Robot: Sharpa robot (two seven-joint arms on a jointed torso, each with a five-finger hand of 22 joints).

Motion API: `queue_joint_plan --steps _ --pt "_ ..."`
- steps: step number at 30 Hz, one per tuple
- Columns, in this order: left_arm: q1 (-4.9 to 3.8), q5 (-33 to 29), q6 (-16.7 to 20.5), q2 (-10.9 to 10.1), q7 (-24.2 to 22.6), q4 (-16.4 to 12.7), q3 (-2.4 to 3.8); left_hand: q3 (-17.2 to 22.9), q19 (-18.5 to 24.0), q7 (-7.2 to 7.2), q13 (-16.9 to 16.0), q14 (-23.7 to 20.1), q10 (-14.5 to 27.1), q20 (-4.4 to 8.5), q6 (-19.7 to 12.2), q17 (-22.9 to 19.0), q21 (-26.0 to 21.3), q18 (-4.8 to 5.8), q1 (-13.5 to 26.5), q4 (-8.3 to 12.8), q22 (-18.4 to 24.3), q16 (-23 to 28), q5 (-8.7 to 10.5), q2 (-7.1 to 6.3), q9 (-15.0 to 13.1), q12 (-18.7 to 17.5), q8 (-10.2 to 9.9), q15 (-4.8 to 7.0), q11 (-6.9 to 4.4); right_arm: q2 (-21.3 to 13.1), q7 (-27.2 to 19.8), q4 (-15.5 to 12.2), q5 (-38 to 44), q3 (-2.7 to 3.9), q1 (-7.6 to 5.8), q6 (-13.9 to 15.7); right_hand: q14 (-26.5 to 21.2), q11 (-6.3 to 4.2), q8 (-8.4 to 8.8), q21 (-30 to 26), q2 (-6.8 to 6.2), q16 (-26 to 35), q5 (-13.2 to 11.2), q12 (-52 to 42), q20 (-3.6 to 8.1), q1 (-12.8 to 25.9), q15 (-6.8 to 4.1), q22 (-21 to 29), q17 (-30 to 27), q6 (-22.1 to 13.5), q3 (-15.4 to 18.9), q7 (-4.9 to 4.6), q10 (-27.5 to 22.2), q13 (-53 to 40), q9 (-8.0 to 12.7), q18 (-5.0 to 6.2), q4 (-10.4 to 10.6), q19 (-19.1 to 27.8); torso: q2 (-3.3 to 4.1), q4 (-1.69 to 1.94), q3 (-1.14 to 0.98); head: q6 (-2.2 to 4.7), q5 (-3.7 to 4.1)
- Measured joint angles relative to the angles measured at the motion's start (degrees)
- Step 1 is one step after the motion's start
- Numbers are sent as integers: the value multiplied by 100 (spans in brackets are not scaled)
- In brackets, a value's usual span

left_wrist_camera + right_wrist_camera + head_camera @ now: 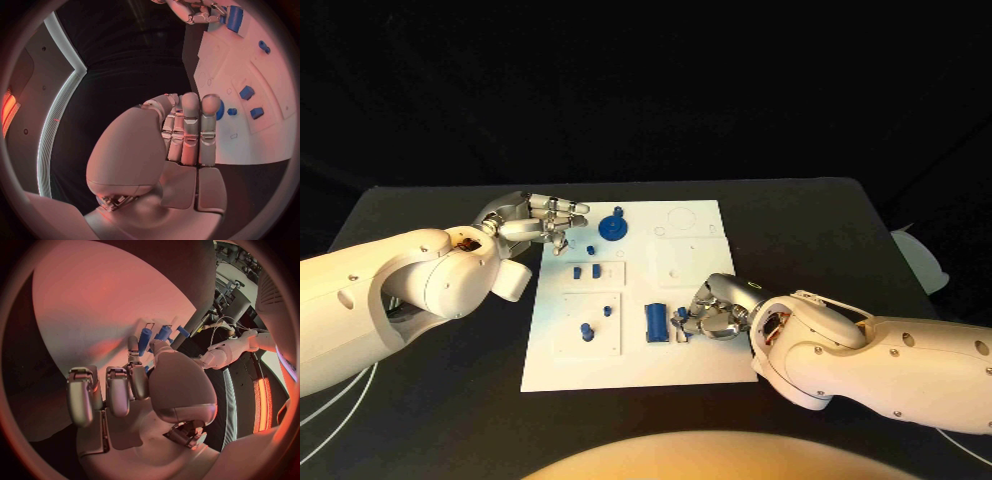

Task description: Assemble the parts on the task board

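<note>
The white task board (635, 360) lies mid-table. A round blue part (615, 229) stands near its far edge, with two small blue parts (586, 270) and two more (596, 322) set in the plates nearer me. My left hand (535, 219) hovers at the board's far left corner, fingers straight and holding nothing (187, 131). My right hand (710, 312) hovers over the board beside an upright blue block (655, 320). Its fingers curl in, and a small blue part (682, 324) sits pinched at thumb and fingertip (147, 368). The block (145, 341) stands just left of that finger.
The black table (430, 210) surrounds the board, with bare room on both sides. A pale object (920, 255) sits at the table's right edge. The board's far right area (687, 225) carries only outlined recesses.
</note>
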State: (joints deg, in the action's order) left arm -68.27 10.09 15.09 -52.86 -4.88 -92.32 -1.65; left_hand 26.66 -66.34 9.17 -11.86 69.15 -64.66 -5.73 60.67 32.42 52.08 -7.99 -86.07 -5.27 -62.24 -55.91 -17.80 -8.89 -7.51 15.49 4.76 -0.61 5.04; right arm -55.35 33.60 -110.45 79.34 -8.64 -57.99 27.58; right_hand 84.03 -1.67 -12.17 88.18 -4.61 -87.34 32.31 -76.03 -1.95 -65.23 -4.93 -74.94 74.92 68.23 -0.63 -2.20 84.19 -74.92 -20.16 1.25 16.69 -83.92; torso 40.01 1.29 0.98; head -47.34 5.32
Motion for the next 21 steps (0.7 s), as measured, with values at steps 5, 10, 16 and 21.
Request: queue_joint_plan --steps 5,10,16,21 --pt "1 3 -3 -3 1 0 0 0 0 0 -5 0 0 0 0 0 0 0 0 0 0 0 0 0 0 0 0 0 0 -15 6 -32 14 -3 4 -2 0 0 0 0 0 0 -24 0 0 0 0 0 0 0 16 0 0 0 8 0 16 0 0 -1 0 -4 0" --pt "1 5 -5 -3 2 1 0 0 0 0 -5 0 0 0 0 0 0 0 0 0 0 0 0 0 0 0 0 0 0 -38 7 -76 40 -5 9 -4 0 0 0 0 0 0 -24 -22 0 0 0 1 0 -1 16 -1 0 0 9 0 16 0 1 -1 -2 -8 -4" --pt "0 7 -7 -3 3 3 0 0 0 0 -5 0 19 0 0 0 0 0 0 0 1 0 0 0 -1 0 0 0 20 -69 6 -117 86 -5 10 -6 0 0 0 0 1 -33 -24 -50 0 -1 0 1 -1 0 31 0 0 1 8 0 0 0 0 -2 -2 -21 -9" --pt "-1 8 -8 -2 4 4 0 0 0 0 -5 -1 19 0 0 1 0 0 0 0 1 0 0 0 -1 0 0 -1 20 -81 5 -138 135 -5 11 -6 0 0 0 0 153 -35 20 -87 21 -107 0 1 -1 0 6 0 0 1 7 0 -25 -21 0 -2 -2 -20 -9"
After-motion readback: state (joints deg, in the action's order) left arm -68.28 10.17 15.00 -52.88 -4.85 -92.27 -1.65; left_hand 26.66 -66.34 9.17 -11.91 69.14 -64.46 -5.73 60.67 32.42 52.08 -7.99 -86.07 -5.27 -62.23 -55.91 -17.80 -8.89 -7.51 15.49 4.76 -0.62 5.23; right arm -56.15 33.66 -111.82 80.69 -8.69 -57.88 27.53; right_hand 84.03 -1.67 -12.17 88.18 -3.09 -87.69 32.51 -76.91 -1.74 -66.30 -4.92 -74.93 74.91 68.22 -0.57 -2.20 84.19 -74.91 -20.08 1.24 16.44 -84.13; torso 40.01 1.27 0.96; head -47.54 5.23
